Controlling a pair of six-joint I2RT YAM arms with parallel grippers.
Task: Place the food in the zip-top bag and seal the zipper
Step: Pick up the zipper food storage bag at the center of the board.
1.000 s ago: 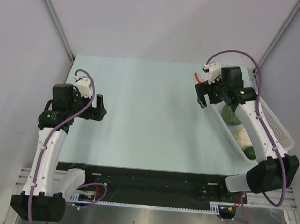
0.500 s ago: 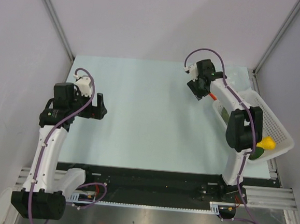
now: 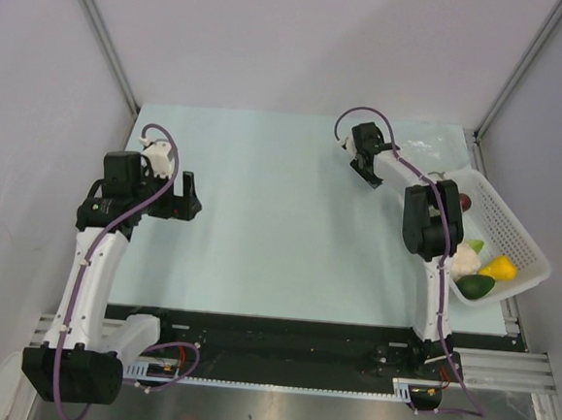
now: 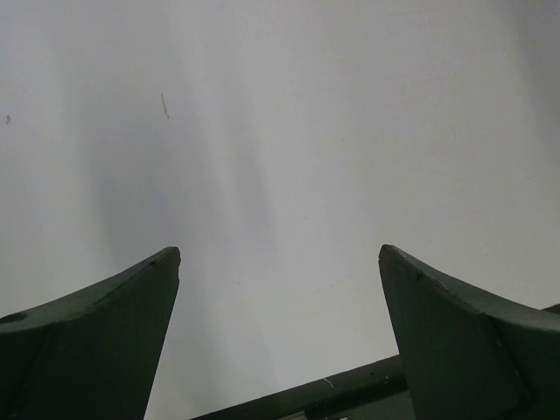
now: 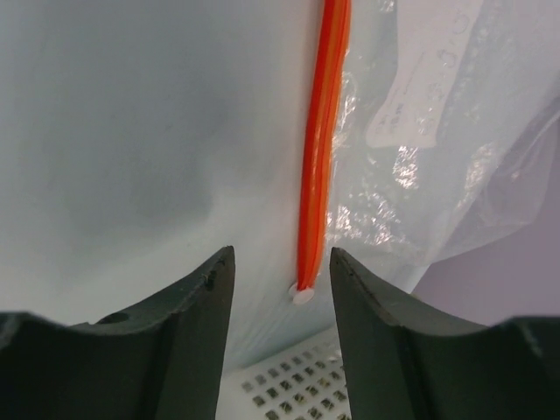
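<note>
Straddling zipper [image 5: 321, 131] end: right claw [image 5: 282, 262], half-open, perhaps untouching.

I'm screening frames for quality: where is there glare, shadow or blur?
Right wrist: glare specks on the bag, zipper crisp, right gripper edges soft. Left wrist: faint shadow bands only. Top view: even light, no blur.

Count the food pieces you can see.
5, all in the basket: dark red at the far end; lime green, cream, yellow and dark green bunched at the near end. The right arm may hide others.
</note>
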